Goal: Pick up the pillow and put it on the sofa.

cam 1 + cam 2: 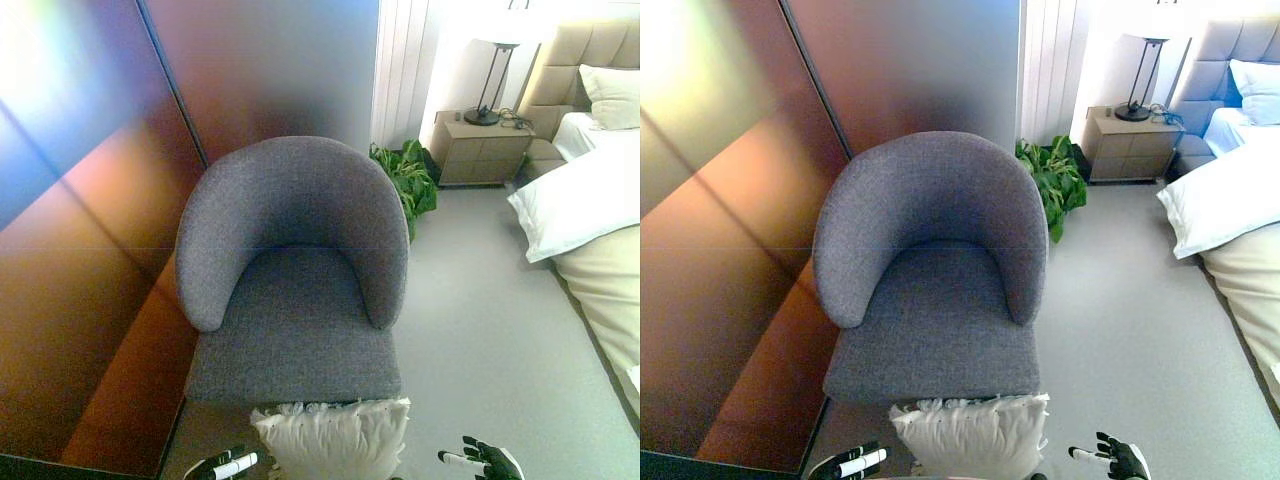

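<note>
While on carpet, pillow by sofa

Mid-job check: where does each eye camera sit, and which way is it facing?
Left eye view: on the head, looking down at the grey sofa; left hand and right hand at the bottom edge.
Right eye view: slightly to the right, same aim, same hands.
Shared: white pillow between the hands, plant, bed.

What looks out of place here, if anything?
Only the white pillow: it sits low at the front edge of the grey sofa chair, not on the seat. The left hand and right hand flank it, not touching it. Plant, nightstand and bed look ordinary.
</note>
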`<state>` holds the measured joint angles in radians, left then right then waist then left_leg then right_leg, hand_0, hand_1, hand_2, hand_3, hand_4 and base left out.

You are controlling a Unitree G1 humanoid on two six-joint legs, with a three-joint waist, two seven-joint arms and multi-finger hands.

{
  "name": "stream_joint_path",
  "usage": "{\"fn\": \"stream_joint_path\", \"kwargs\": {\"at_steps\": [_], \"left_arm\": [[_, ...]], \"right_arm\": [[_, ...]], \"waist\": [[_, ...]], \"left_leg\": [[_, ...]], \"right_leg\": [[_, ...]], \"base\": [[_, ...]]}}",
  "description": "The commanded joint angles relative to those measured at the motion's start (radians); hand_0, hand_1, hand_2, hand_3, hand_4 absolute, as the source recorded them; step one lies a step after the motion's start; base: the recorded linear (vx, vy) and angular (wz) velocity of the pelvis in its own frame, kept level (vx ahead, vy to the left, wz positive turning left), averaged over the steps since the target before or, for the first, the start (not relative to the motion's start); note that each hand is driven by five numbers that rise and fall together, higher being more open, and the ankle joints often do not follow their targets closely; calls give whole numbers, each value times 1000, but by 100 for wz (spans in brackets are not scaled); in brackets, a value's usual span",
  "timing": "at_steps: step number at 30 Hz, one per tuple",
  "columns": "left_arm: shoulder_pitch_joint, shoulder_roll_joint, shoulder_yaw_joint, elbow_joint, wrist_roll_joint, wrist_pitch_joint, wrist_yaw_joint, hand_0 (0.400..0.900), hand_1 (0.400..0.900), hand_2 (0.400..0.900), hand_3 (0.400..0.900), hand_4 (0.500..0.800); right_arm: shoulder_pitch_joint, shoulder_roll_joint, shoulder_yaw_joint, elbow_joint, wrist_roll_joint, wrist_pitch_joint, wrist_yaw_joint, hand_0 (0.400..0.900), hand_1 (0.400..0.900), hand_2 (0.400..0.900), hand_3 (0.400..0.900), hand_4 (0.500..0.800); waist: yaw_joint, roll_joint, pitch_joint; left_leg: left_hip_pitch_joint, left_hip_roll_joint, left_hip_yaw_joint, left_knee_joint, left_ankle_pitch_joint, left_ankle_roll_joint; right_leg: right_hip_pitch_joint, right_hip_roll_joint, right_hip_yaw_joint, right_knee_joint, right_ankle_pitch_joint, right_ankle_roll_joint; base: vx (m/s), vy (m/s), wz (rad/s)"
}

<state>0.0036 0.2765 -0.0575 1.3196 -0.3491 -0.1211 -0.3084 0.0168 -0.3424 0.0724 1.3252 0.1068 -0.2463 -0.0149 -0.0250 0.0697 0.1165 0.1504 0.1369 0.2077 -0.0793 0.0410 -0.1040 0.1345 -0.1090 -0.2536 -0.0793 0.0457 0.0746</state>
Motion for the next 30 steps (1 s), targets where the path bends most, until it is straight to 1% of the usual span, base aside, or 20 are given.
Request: {"fn": "stream_joint_path", "kwargs": {"at_steps": [1,3,4,5,6,11,14,19,21,24,26,27,28,30], "left_arm": [[-59,31,3,30,-13,-75,-1,900,900,900,900,800],[-54,32,5,26,-17,-102,3,900,900,900,900,800],[-51,32,7,23,-12,-106,11,900,900,900,900,800],[-50,32,7,24,0,-103,38,900,900,900,900,800],[-49,33,12,24,2,-101,50,900,900,900,900,800],[-43,37,20,25,12,-115,48,900,900,900,900,800],[-41,38,18,15,3,-114,49,900,900,900,900,800],[-36,45,15,1,5,-122,76,900,900,900,900,800],[-54,52,0,-14,-8,-135,75,900,900,900,900,800],[-130,70,-44,-38,-49,-141,90,900,900,900,900,800],[-162,87,-57,-43,-59,-140,89,900,900,900,900,800],[-179,100,-64,-48,-61,-131,88,900,900,900,900,800],[-186,106,-66,-48,-61,-128,88,900,900,900,900,800],[-219,129,-83,-55,-81,-129,98,900,900,900,900,800]], "right_arm": [[-62,-16,0,-13,31,-53,-14,900,900,900,900,800],[-60,-14,-1,-15,36,-53,-13,900,900,900,900,800],[-58,-14,-2,-15,40,-55,-11,900,900,900,900,800],[-58,-13,-2,-14,44,-57,-10,900,900,900,900,800],[-58,-10,-3,-13,45,-58,-10,900,900,900,900,800],[-52,-9,-2,-12,43,-61,-6,900,900,900,900,800],[-49,-14,-5,-17,37,-64,-4,900,900,900,900,800],[-56,-25,-3,-28,42,-71,5,900,900,900,900,800],[-86,-45,8,-44,49,-87,15,900,900,900,900,800],[-194,-80,49,-74,95,-101,15,900,900,900,900,800],[-245,-90,66,-81,117,-115,13,900,900,900,900,800],[-276,-95,80,-85,116,-126,7,900,900,900,900,800],[-293,-96,88,-87,119,-130,2,900,900,900,900,800],[-367,-107,122,-113,125,-131,-2,900,900,900,900,800]], "waist": [[-20,-32,11],[-19,-33,11],[-17,-34,11],[-16,-35,12],[-15,-36,12],[-17,-37,16],[-21,-33,25],[-27,-31,55],[-29,-35,102],[-27,-27,209],[-25,-15,245],[-22,-8,264],[-22,-6,271],[-18,-2,314]], "left_leg": [[-42,-3,2,53,-53,20],[-42,-2,5,53,-51,20],[-41,-3,4,52,-52,20],[-41,-3,3,51,-53,20],[-42,-3,2,49,-51,20],[-45,-1,4,53,-52,20],[-52,-2,4,59,-53,22],[-86,-12,0,107,-68,29],[-158,-19,-16,195,-89,30],[-294,-28,-35,280,-89,37],[-351,-32,-37,299,-82,40],[-379,-38,-38,306,-77,45],[-397,-41,-38,312,-76,47],[-471,-54,-46,352,-74,53]], "right_leg": [[-35,-36,-13,105,-116,21],[-35,-36,-15,104,-114,22],[-34,-35,-16,103,-114,22],[-34,-35,-17,103,-114,22],[-35,-34,-17,101,-113,23],[-37,-34,-16,102,-113,22],[-45,-35,-10,106,-113,22],[-80,-41,11,125,-111,17],[-127,-49,35,156,-113,6],[-246,-56,63,215,-100,-14],[-310,-55,70,247,-96,-22],[-348,-52,73,265,-94,-26],[-370,-51,76,277,-94,-28],[-455,-50,81,328,-88,-34]], "base": [[2,0,3],[4,-5,5],[0,0,0],[0,0,0],[0,0,0],[8,-4,-1],[0,0,0],[6,-10,2],[-198,-39,5],[-348,-37,9],[-236,-60,15],[-197,-65,15],[-154,-72,13],[-166,-84,13]]}}
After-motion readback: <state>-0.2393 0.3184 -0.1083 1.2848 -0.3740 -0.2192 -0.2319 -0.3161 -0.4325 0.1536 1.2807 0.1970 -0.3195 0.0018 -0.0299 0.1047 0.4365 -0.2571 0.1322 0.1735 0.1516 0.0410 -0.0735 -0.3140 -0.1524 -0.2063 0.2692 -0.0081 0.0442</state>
